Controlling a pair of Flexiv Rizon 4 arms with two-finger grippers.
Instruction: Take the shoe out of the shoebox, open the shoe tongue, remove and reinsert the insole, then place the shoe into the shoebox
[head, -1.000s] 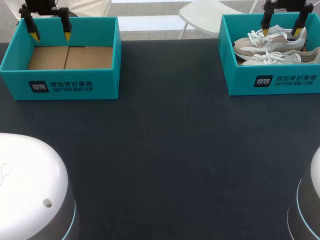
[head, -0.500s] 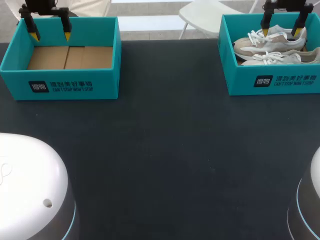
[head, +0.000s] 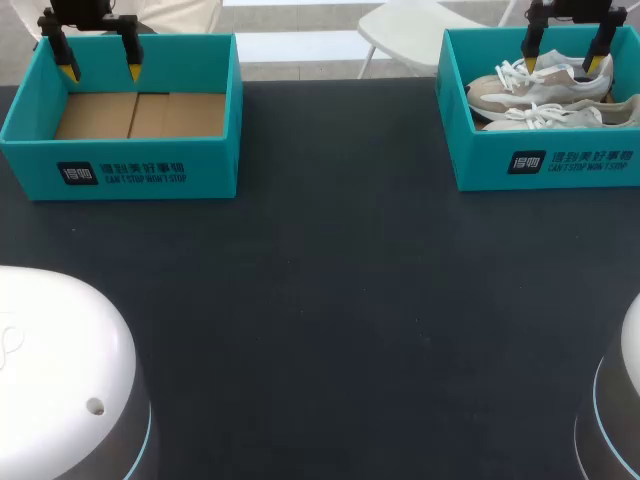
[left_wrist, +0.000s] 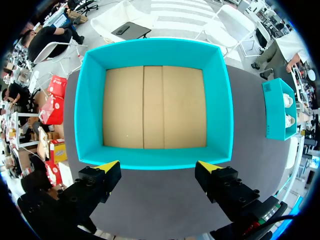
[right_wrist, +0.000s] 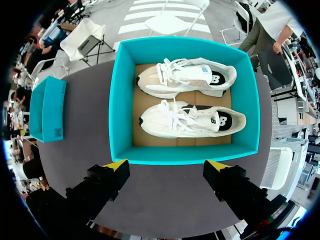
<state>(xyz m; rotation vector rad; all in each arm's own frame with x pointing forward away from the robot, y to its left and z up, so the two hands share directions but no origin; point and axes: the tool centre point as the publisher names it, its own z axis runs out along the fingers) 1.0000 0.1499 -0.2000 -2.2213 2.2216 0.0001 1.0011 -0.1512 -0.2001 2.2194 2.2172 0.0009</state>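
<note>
A dark, matte table (head: 330, 300) carries two teal shoeboxes, both lidless with the open top facing up. The left shoebox (head: 120, 172) stands at the far left corner. Its long side is turned toward the near edge, and that near wall bears a dark square mark and dark print. Its inner floor is plain brown cardboard. The right shoebox (head: 545, 165) stands at the far right corner, in the same colour and with the same print on its near wall. The two boxes are well apart, with dark tabletop showing between them.
</note>
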